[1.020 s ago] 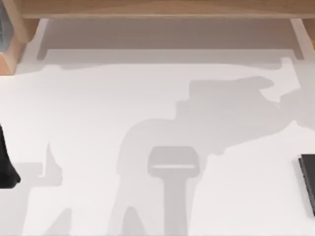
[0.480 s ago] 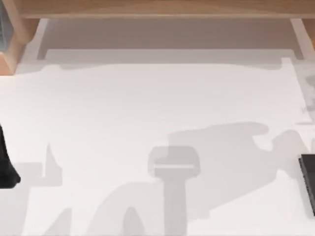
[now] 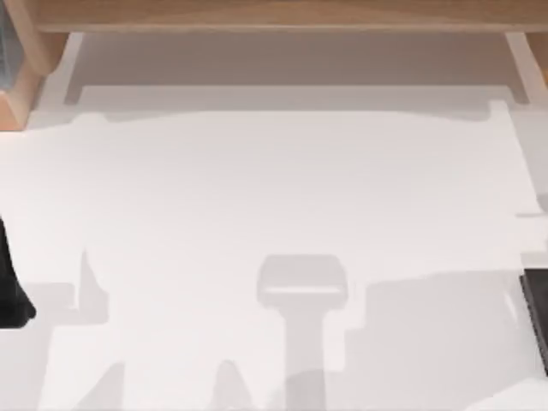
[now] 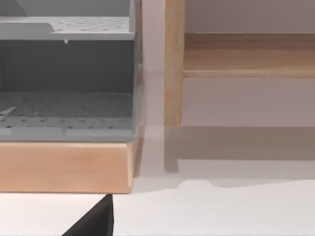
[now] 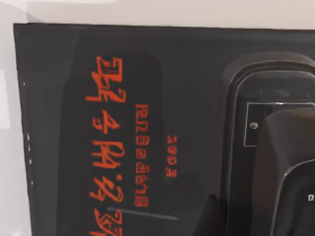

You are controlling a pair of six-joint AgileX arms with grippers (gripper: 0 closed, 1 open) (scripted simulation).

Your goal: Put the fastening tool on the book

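1. The book (image 5: 123, 137) is black, with a glossy cover and rows of red-orange lettering running along it. It lies flat on the white table, and from above I see its dark edge (image 3: 536, 321) at the table's right side, toward the near end.
2. The stapler (image 5: 275, 147) is black too, a rounded body with a raised rim and a small pale-outlined plate. It lies on the book's cover, beside the lettering.

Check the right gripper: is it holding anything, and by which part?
Cannot tell. The right wrist view looks onto the black book with a dark object lying on its cover; a dark fingertip shows at the bottom edge, but no grip is visible.
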